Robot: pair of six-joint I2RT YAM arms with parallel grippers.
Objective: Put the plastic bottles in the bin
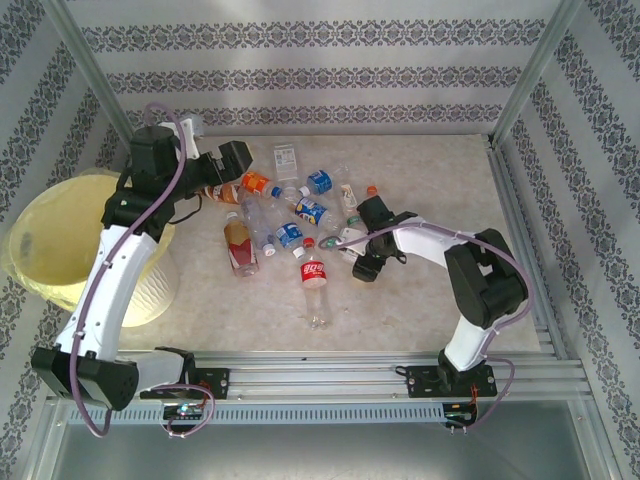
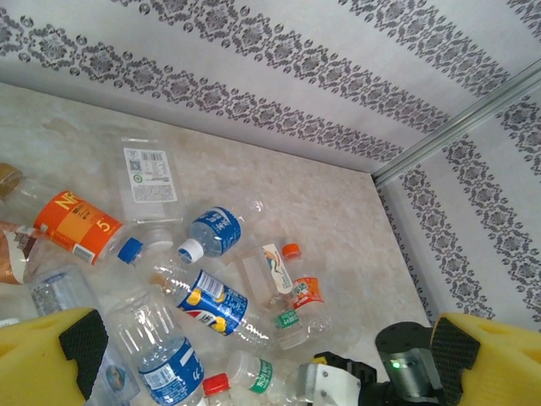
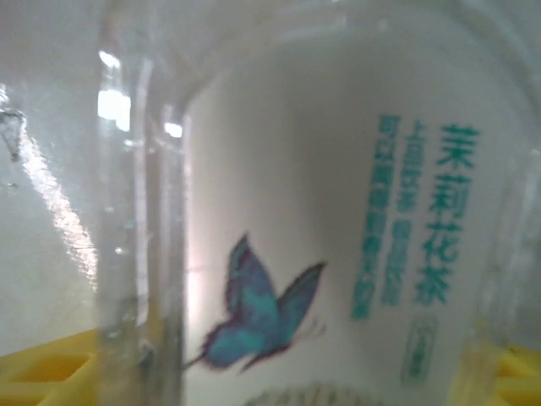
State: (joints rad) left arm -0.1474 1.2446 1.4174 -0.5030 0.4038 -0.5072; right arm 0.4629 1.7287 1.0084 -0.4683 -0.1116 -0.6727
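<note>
Top external view: the plastic bottles (image 1: 310, 212) lie in a messy heap on the pale table (image 1: 430, 180), all of them outside the bin (image 1: 30, 270). The bin is the big yellow bucket at the left. The left arm (image 1: 108, 275) hides part of it, and the picture edge cuts off its side. One red-label bottle (image 1: 313, 272) lies a little apart from the heap, nearer the arm bases. The right claw (image 1: 347, 243) is down low at the right side of the heap. From up here its fingers are too small to make out. In the right wrist view a butterfly bottle (image 3: 338, 254), clear with a white label, is so close that it looks blurry. Its top and bottom are cut off. Bits of yellow fingers (image 3: 42, 376) peek out at the two bottom corners, one on each side of this bottle. I cannot tell if they squeeze it or not. In the left wrist view the left claw (image 2: 266, 351) hangs over the heap, spread wide and holding nothing. An orange-label bottle (image 2: 76, 227) lies below it. The bottles at the left and bottom edges there are cut off.
</note>
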